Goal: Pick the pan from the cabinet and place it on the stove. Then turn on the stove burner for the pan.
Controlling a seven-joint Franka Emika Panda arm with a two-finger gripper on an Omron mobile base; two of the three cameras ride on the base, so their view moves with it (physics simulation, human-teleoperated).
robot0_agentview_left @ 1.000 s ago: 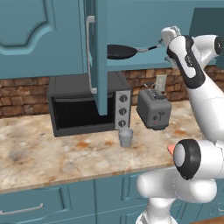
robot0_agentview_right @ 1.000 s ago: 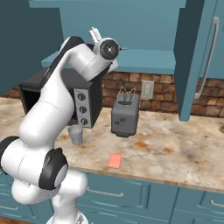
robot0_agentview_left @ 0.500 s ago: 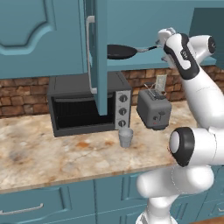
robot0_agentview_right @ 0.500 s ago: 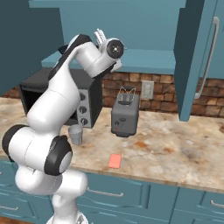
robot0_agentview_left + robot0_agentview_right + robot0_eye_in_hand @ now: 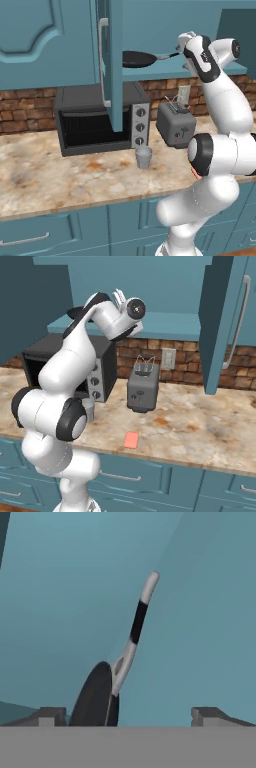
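Black pan [image 5: 95,698] sits between the open end effector's [image 5: 127,714] tips.

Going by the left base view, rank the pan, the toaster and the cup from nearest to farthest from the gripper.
1. The pan, on the open cabinet's shelf, just left of the gripper.
2. The toaster, on the counter below the gripper.
3. The cup, lower still, in front of the toaster oven.

Pan [image 5: 95,699] between wide-spread claw [image 5: 128,716] fingertips.
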